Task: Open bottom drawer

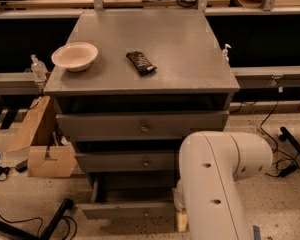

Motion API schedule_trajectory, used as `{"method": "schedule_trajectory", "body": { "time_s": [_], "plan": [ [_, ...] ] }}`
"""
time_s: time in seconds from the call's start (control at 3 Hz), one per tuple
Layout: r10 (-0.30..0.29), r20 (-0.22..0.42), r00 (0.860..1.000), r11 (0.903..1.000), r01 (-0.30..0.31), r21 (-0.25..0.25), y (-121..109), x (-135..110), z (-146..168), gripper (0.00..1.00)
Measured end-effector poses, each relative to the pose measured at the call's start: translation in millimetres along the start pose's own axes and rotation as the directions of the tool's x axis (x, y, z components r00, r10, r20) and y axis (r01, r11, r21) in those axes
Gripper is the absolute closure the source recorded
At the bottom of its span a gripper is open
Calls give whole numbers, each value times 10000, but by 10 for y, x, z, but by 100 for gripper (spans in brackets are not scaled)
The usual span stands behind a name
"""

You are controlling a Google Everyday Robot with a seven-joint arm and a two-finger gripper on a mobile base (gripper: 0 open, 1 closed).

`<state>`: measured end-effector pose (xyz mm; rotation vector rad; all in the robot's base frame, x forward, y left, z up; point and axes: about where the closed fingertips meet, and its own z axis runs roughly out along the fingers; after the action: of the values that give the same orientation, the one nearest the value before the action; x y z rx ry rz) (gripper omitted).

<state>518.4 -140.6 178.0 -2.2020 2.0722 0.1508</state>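
**Mia:** In the camera view, what sits on the grey cabinet [190, 49]?

**Sam:** A pale bowl [74, 55] near the left edge. A dark packet [141, 63] lies flat beside it, more to the middle. They do not touch.

**Mia:** Where is the bottom drawer [120, 210]?

**Sam:** Right at the foot of the cabinet, close to the floor [30, 204]. It has the thinnest front. It sticks out toward us, past the middle drawer [120, 161] above it, and you can look down into its grey tray. The top drawer [115, 126] is the tall one under the cabinet top. Both of those have a little round knob in the middle.

**Mia:** And the robot?

**Sam:** A big white arm [215, 184] fills the lower right. It covers the right end of the two lower drawers.

**Mia:** Can you see the gripper [182, 220]?

**Sam:** Only a small pale bit, low down under the arm, just by the right end of the bottom drawer front. I cannot tell if it is spread apart or pressed together, or if it is touching the drawer.

**Mia:** Anything else?

**Sam:** A cardboard box [45, 159] stands on the floor, left of the cabinet.
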Motion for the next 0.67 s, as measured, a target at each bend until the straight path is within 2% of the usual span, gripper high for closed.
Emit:
{"method": "schedule_trajectory", "body": {
  "time_s": [0.33,0.67],
  "plan": [
    [1,3,10000,10000,-1,-26,14,-1,11,15],
    [432,126,9990,9981,-426,-441,179,-1,81,38]
  ]
}}
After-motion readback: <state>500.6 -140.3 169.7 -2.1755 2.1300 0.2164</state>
